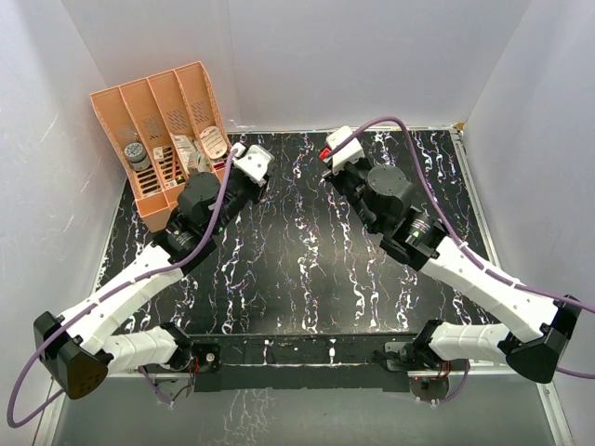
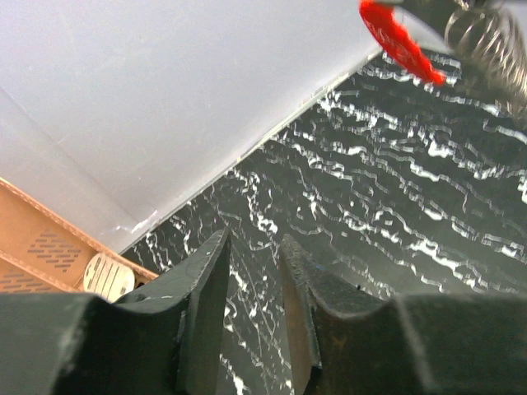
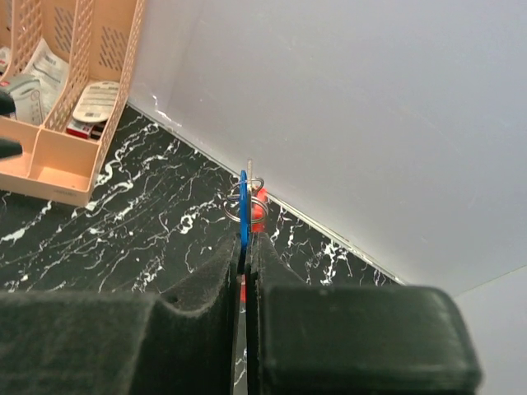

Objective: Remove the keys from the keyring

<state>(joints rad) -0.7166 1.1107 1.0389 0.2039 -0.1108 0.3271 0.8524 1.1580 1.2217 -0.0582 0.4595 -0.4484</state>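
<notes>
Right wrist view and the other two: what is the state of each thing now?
left gripper: open, empty.
right gripper: shut on the key.
key: blue head pinched edge-on, upright.
keyring: metal ring appears to sit around the key; red tag beside it.
organizer: upright, compartments partly filled.

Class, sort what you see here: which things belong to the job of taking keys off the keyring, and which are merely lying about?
Job:
- blue-headed silvery key, pinched in the right gripper
- red oval fob with silvery metal ring
- left gripper, open and empty

Lying about:
- peach plastic divided organiser
- white packets inside it
- black white-veined tabletop
</notes>
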